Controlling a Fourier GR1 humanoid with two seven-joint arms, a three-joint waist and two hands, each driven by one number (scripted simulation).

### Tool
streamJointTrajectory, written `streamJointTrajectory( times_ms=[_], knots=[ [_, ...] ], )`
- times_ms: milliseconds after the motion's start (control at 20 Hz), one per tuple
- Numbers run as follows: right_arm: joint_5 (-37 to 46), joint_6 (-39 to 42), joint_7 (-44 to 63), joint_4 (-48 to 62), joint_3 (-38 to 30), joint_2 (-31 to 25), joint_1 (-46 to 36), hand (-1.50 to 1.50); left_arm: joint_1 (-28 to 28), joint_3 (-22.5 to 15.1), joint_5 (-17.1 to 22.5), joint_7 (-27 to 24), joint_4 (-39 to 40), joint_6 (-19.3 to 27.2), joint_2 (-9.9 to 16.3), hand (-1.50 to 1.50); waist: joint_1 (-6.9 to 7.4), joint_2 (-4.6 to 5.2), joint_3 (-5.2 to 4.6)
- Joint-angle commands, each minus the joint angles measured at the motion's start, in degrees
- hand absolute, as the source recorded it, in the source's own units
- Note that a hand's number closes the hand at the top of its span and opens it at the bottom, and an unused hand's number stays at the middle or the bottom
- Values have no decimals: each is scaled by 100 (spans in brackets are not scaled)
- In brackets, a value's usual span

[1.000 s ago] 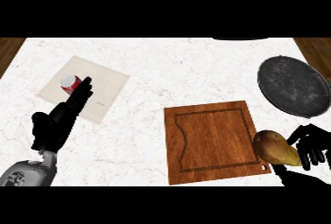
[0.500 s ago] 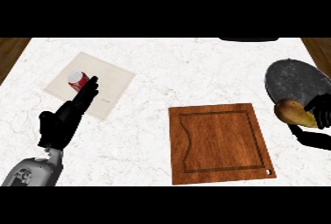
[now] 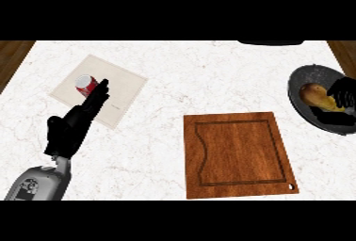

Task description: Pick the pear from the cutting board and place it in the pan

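Note:
The yellow-brown pear [image 3: 314, 95] is inside the dark round pan [image 3: 306, 80] at the right edge of the counter. My right hand [image 3: 342, 94] is curled round the pear's right side, over the pan. The wooden cutting board [image 3: 238, 154] lies bare near the front middle of the counter. My left hand [image 3: 76, 121] rests on the left, fingers straight and pointing up, holding nothing.
A red and white can [image 3: 84, 85] stands on a pale square mat [image 3: 122, 96] at the back left, just beyond the left fingertips. A dark object [image 3: 271, 43] shows at the counter's far edge. Wooden floor shows at both back corners.
My right hand has carried the pear from beside the board's right edge up and over into the pan. The left hand has stayed where it was.

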Motion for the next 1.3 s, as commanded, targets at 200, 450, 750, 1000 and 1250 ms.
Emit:
streamJointTrajectory(
  times_ms=[200, 450, 750, 1000, 1250],
  knots=[
    [113, -132, -1442, 2698, -612, 122, -1474, 150, -30, -30, -186, -145, 104, -68, -197, 0, 100, 46, 10],
    [122, 155, -1879, 3437, -861, -293, -1903, 150, 336, -33, -263, -352, -58, -129, -223, 0, 106, 50, 10],
    [622, 578, -495, 4178, -361, 61, -2026, -150, -102, 23, -180, -182, 161, -230, -218, 0, 255, 147, 26],
    [163, 1057, -890, 4192, -828, 56, -2265, -150, -225, -2, -279, -131, 137, -216, -218, 0, 250, 162, 39],
    [-713, 1693, -1404, 4148, -1683, -36, -2318, -150, -228, 44, -183, -45, 82, -148, -338, 0, 232, 166, 53]
  ],
)
